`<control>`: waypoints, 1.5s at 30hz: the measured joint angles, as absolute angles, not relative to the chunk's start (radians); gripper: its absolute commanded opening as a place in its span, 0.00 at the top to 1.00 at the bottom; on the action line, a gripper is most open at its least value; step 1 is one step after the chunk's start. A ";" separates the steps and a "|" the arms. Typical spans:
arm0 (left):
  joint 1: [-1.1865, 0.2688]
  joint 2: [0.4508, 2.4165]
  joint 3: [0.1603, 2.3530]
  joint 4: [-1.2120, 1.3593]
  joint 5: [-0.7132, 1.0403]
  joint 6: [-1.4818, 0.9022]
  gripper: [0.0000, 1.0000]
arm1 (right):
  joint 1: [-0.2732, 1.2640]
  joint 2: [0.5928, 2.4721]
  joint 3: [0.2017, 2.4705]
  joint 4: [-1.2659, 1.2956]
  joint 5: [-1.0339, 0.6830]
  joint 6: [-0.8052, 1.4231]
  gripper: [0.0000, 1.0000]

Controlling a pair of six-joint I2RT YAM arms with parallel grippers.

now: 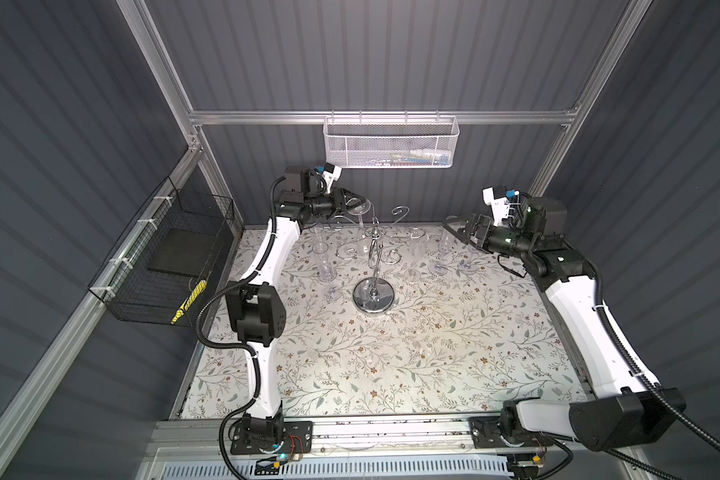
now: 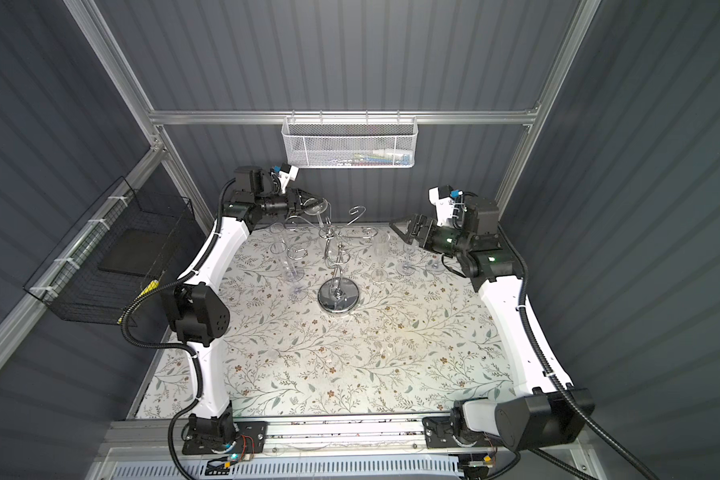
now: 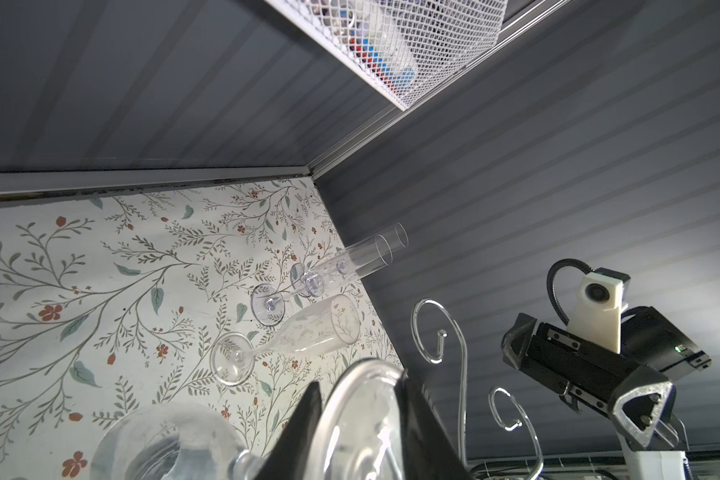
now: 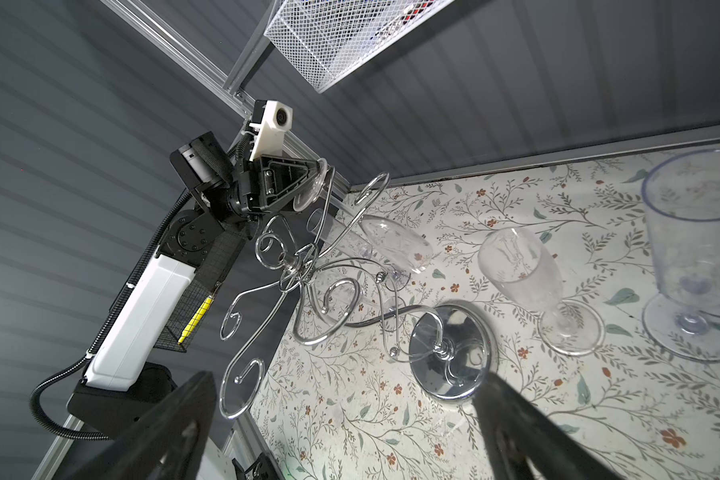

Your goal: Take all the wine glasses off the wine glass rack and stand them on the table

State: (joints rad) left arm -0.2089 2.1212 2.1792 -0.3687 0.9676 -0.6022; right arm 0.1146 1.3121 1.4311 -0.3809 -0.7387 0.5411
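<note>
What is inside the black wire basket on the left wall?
A dark pad lies flat in the basket, and a yellow pen leans in one corner. Whatever is under the pad is covered.

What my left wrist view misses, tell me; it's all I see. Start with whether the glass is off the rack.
Observer: No. In the right wrist view the wine glass hangs foot-up from an arm of the rack.
Operator: Report the right arm.
Observer: The right gripper is open, empty, apart from the rack.
Operator: Name what stands left of the rack.
Observer: There, two upright glasses stand on the table, near the rack's base.
</note>
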 measured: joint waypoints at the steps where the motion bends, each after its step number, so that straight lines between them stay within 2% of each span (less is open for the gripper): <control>1: -0.209 2.120 2.179 -0.376 0.962 -0.598 0.69 | 0.114 1.311 1.430 -0.381 -0.737 0.542 0.01; 24: -0.202 2.056 2.180 -0.524 0.850 -0.494 0.67 | 0.109 1.283 1.399 -0.367 -0.734 0.542 0.01; 38: -0.190 1.983 2.172 -0.561 0.814 -0.473 0.75 | 0.103 1.259 1.390 -0.367 -0.733 0.543 0.01; 45: -0.187 1.971 2.155 -0.564 0.815 -0.462 0.72 | 0.102 1.251 1.382 -0.367 -0.733 0.547 0.01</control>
State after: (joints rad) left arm -0.1871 1.9705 2.1548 -0.5640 0.8150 -0.4622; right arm 0.1020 1.2510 1.3819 -0.3672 -0.7330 0.5468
